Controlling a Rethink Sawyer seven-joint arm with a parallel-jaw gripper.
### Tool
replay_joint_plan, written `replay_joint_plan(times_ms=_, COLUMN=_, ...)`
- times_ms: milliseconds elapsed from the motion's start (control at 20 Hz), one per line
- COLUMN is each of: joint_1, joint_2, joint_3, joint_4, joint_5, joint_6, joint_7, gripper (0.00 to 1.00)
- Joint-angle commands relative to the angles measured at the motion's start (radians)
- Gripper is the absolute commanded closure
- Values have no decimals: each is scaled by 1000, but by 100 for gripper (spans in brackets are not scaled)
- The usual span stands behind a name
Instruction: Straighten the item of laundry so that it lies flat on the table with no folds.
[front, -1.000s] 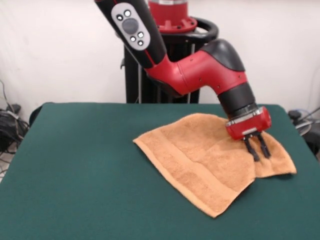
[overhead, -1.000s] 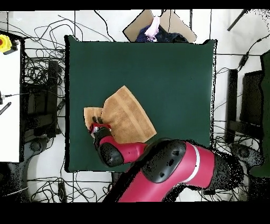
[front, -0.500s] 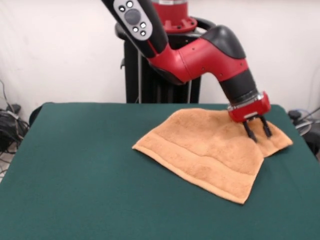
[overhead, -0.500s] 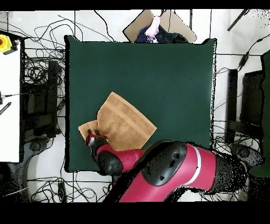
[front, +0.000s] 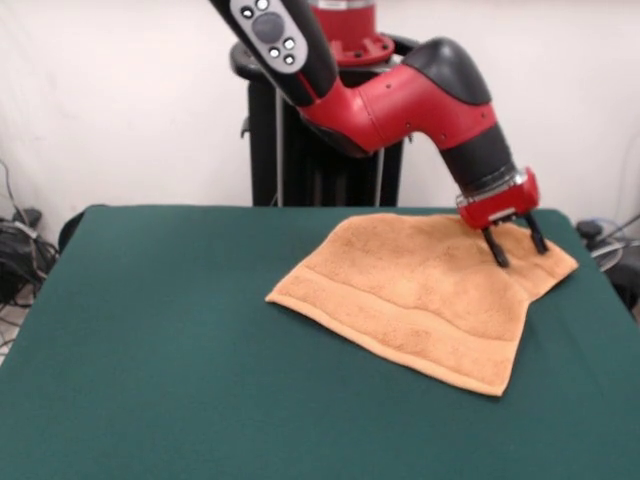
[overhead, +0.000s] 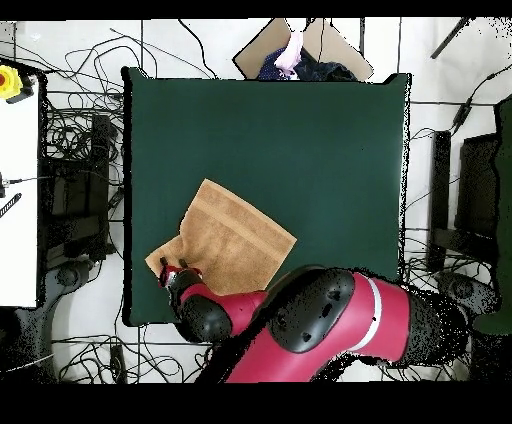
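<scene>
The orange-tan item of laundry (front: 410, 285) lies spread on the right half of the green table (front: 150, 340), with a woven band along its near hem. Its right corner reaches toward the table's right edge, and a step in the outline near that corner suggests a layer still lapped over there. My gripper (front: 520, 256) stands over that right corner, fingers apart and open, tips at the cloth with nothing bunched between them. In the overhead view the item of laundry (overhead: 235, 230) sits low and left on the table (overhead: 320, 130), with the gripper (overhead: 176, 270) at its lower-left corner.
The arm's red elbow (front: 420, 95) hangs over the table's far side. Cables (overhead: 75, 150) cover the floor beside the table. A cardboard box (overhead: 300, 50) lies beyond one table edge, and a white bench (overhead: 18, 190) stands at the side.
The gripper has dragged the towel's corner outward toward the table's edge and back toward the robot. The towel was already spread out and has changed little in shape.
</scene>
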Motion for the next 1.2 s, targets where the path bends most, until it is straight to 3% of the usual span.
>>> replay_joint_plan(times_ms=50, joint_1=23, joint_2=11, joint_3=-26, joint_4=-24, joint_5=91, joint_6=108, joint_7=199, gripper=0)
replay_joint_plan(times_ms=250, joint_1=18, joint_2=-59, joint_3=-18, joint_4=22, joint_5=113, joint_6=118, joint_7=207, gripper=0)
replay_joint_plan(times_ms=450, joint_1=15, joint_2=-261, joint_3=-16, joint_4=131, joint_5=182, joint_6=162, joint_7=213, gripper=0)
replay_joint_plan(times_ms=700, joint_1=-5, joint_2=-362, joint_3=2, joint_4=195, joint_5=202, joint_6=189, joint_7=211, gripper=0)
replay_joint_plan(times_ms=1000, joint_1=-21, joint_2=-431, joint_3=-46, joint_4=222, joint_5=194, joint_6=153, joint_7=210, gripper=0)
replay_joint_plan(times_ms=1200, joint_1=18, joint_2=-323, joint_3=-175, joint_4=186, joint_5=198, joint_6=86, joint_7=206, gripper=0)
